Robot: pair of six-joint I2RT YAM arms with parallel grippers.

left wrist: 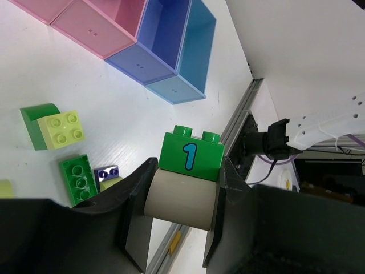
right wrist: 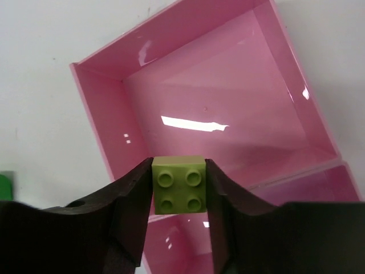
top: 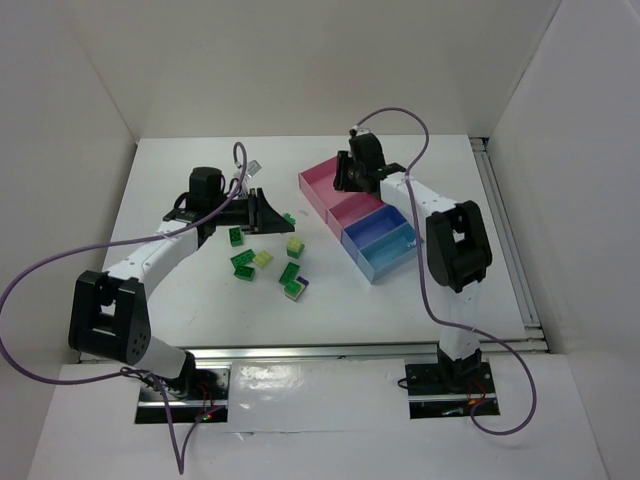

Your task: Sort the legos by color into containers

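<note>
Right now the right claw [right wrist: 178, 166] is clamped on a pale yellow-green square plastic brick [right wrist: 179, 193], studs facing the wrist camera, jaws flush on two opposite sides. It hangs above the far pink rectangular plastic tray [right wrist: 100, 114], at the end of the joined row next to a second pink tray [top: 355, 210], a dark blue tray [top: 372, 228] and a light blue tray [top: 395, 255].

Step in hand, as judged: release this brick into the pink tray. From the wrist view the brick lines up with the tray's near wall, not its middle. Best to carry it further over the bare floor, come down low so it does not bounce out, then part the jaws fully and lift straight up, clear of the thin walls.

Left claw [left wrist: 187, 174] is closed partway on a dark green plastic brick [left wrist: 191, 155] marked with a blue "1", stacked on a beige rounded piece [left wrist: 179, 200]. It sits near the loose bricks [top: 290, 278] on the white tabletop [top: 360, 310], well apart from the trays. Keep it parked there so the arms do not cross.
</note>
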